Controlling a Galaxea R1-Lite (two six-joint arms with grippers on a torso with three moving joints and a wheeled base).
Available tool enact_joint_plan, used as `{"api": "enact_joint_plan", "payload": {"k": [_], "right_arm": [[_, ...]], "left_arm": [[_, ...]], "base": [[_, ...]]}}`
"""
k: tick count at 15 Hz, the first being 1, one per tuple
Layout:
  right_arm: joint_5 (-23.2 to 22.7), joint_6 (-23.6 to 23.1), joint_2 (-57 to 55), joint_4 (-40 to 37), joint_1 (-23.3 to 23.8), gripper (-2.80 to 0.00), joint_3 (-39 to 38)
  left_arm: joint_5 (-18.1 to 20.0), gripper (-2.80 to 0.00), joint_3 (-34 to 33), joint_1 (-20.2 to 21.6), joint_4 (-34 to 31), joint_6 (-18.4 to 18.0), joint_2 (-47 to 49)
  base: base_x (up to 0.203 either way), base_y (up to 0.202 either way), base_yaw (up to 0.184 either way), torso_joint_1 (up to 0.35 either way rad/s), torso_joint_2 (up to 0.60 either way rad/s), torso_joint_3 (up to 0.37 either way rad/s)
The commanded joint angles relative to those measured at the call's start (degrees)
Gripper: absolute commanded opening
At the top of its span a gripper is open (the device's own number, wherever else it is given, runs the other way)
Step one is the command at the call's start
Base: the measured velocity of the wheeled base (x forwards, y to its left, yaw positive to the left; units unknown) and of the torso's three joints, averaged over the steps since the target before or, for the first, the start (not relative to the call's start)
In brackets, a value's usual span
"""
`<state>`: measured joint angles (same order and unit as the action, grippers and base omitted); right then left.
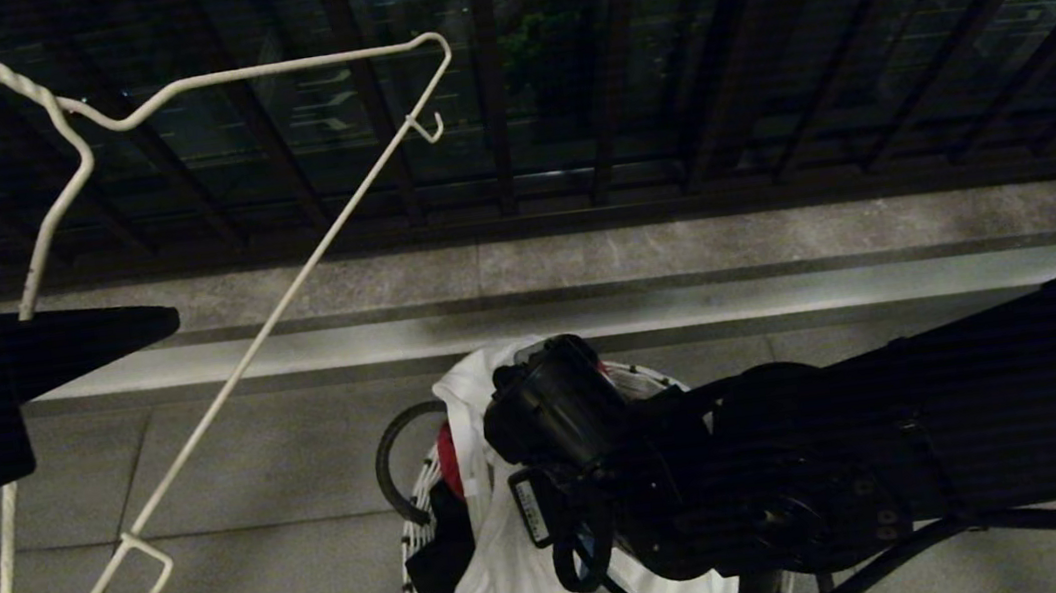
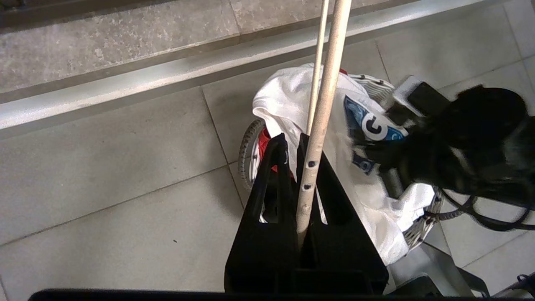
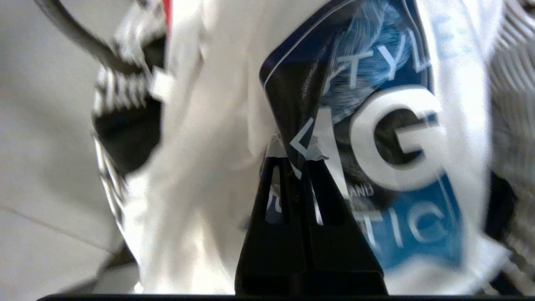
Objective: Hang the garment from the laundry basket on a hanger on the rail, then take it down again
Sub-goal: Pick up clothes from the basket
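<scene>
My left gripper (image 1: pixel 169 322) is up at the left, shut on one shoulder wire of the thin white hanger (image 1: pixel 280 317), which hangs tilted in the air. In the left wrist view the chipped hanger wire (image 2: pixel 311 167) runs between the shut jaws of the left gripper (image 2: pixel 291 142). The white garment (image 1: pixel 513 580) lies heaped in the laundry basket (image 1: pixel 415 552) on the floor. My right gripper (image 3: pixel 294 161) is down in the basket, shut on a fold of the garment's dark blue graphic (image 3: pixel 376 104). In the head view the right wrist (image 1: pixel 551 404) hides those fingers. The rail is out of view.
A red cloth (image 2: pixel 264 142) and a dark garment (image 1: pixel 441 569) lie in the basket under the T-shirt. The basket's dark loop handle (image 1: pixel 388 465) sticks out to the left. A stone ledge (image 1: pixel 584 259) and the dark balcony railing (image 1: pixel 490 69) stand behind it. Grey floor tiles (image 1: pixel 205 457) lie to the left.
</scene>
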<state>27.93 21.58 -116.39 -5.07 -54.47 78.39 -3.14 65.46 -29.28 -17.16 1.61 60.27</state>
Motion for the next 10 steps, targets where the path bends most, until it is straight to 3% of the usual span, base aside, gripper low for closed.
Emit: {"api": "enact_joint_plan", "payload": {"k": [1, 10], "right_arm": [[0.1, 0.4, 5.0, -1.9, 0.0, -2.8, -1.5], [0.0, 0.8, 22.8, -9.7, -2.2, -2.8, -17.6]], "left_arm": [[0.0, -2.8, 0.0, 0.0, -0.1, 0.0, 0.2], [0.2, -2.8, -0.1, -0.1, -0.2, 0.0, 0.8]], "base": [[0.0, 0.0, 0.0, 0.0, 0.0, 0.0], [0.0, 0.0, 0.0, 0.0, 0.0, 0.0]]}}
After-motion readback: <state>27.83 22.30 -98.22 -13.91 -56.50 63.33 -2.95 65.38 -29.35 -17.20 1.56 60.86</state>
